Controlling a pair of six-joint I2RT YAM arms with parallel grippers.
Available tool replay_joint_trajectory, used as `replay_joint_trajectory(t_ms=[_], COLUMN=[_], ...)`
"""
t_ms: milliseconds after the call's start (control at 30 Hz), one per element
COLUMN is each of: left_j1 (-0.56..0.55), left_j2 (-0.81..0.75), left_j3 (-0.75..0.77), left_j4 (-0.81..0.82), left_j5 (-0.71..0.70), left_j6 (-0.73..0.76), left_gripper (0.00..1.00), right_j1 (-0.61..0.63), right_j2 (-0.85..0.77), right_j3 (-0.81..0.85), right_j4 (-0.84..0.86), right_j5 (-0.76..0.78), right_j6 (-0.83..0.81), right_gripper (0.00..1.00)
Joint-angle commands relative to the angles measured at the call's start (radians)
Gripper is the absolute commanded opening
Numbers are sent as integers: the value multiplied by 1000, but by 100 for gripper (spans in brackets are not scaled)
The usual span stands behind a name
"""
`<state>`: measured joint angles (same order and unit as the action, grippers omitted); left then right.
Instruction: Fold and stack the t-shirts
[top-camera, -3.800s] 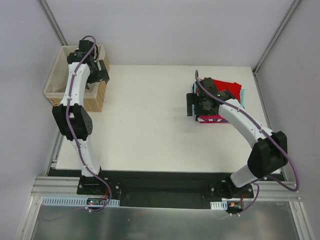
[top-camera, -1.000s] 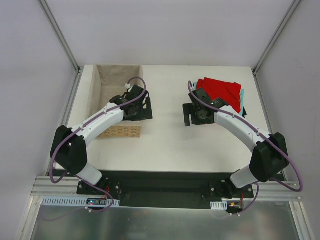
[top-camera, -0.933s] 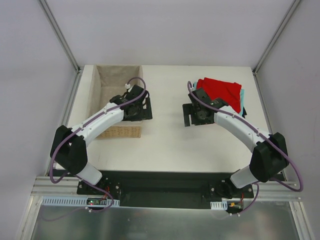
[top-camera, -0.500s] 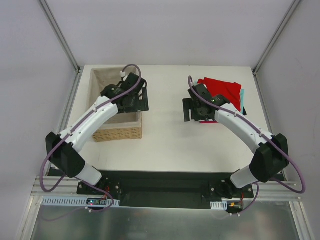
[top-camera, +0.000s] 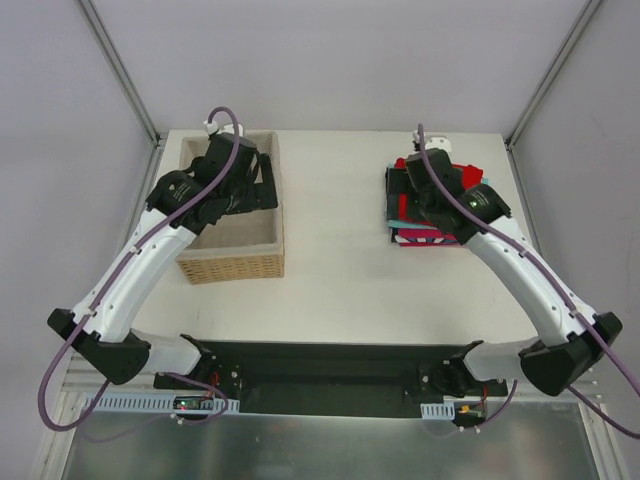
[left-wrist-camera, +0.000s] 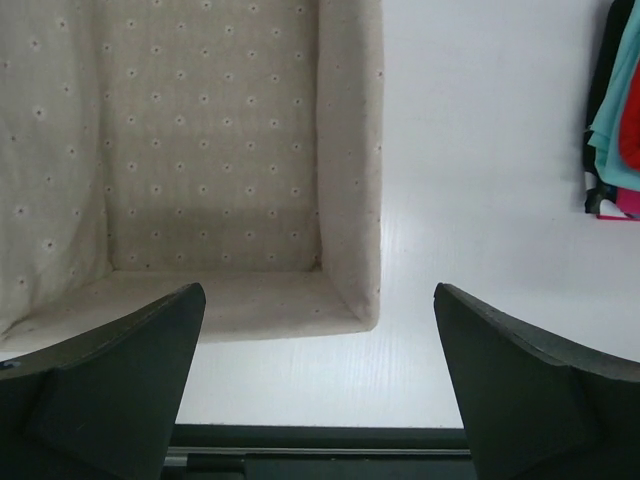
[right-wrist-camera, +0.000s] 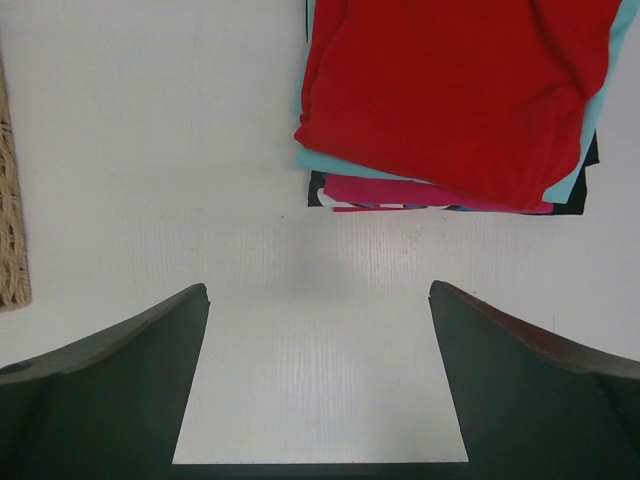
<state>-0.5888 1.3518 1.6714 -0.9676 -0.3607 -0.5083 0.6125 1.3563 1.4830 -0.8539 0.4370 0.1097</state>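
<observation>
Your right gripper hangs released by the red shirt topping the stack near the table's right edge; your left gripper, also released, hovers over the basket

A robotics lab is shown, a closed test cell rather than a home or shop. A white table is walled in by plain pale panels, and aluminium posts are seen rising at 11 o'clock and 1 o'clock. At 6 o'clock the left arm and the right arm are bolted to a black plate, which is carried on a metal rail. Purple cable is run along each arm, and a small circuit board with lit lamps is fixed by the base. Only two household things are present: a wicker basket at 10 o'clock and folded t-shirts at 2 o'clock.
</observation>
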Motion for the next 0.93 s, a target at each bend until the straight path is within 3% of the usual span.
replay_joint_trajectory(t_ms=[0,300,900], left_j1=[-5,-5,-5], left_j2=[-138,-295,-315], left_j3=[-117,-274,-306], left_j4=[1,61,75], left_j5=[-75,-109,-146], left_j6=[8,11,25], left_gripper=[99,99,99], right_j1=[4,4,6], right_j2=[-118,-235,-313], right_j3=[-22,-151,-198], right_j4=[-2,69,138], right_j5=[57,48,31], right_j6=[-13,-10,-28], right_gripper=[96,97,97])
